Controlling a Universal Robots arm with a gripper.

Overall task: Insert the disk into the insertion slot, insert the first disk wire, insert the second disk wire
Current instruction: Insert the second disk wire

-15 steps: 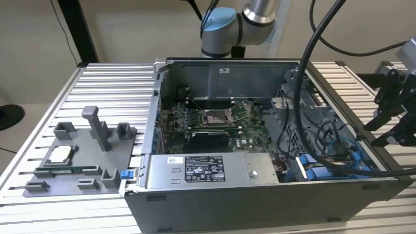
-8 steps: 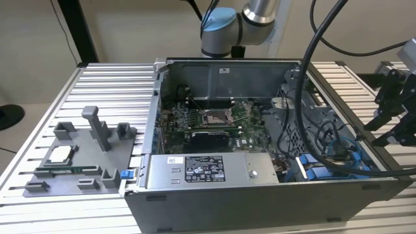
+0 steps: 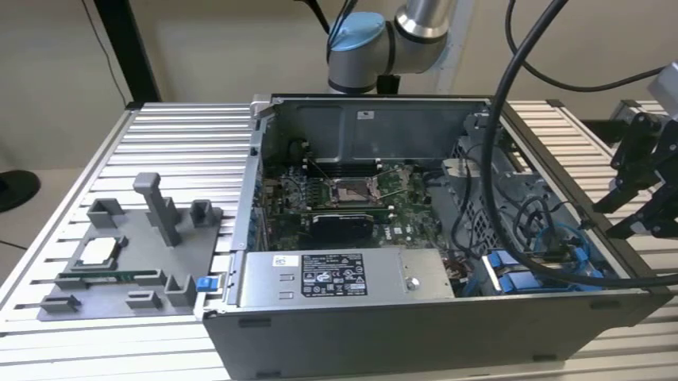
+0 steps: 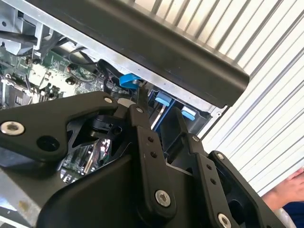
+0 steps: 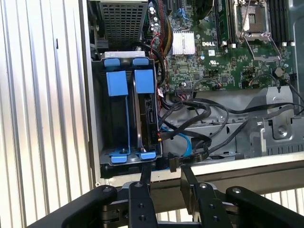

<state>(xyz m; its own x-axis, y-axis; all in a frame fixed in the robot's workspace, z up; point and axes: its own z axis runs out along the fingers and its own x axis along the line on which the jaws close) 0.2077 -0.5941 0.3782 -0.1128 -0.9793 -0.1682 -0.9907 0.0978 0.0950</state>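
In the first wrist view the insertion slot, a grey bay with blue rails and tabs, stands in the corner of the open computer case. The disk shows edge-on between blue rails in one of the bay's two positions; the other position holds nothing. A blue wire and black wires with a black connector lie loose beside the bay. My gripper hovers over the case's edge, open, with nothing between its fingers. In the exterior view the gripper hangs outside the case wall, at the exterior view's right, near the bay.
A grey labelled power-supply box fills the case's front. The motherboard lies behind it. A grey fixture tray with small parts sits at the exterior view's left. A thick black cable loops over the case. A person's hand shows in the second wrist view.
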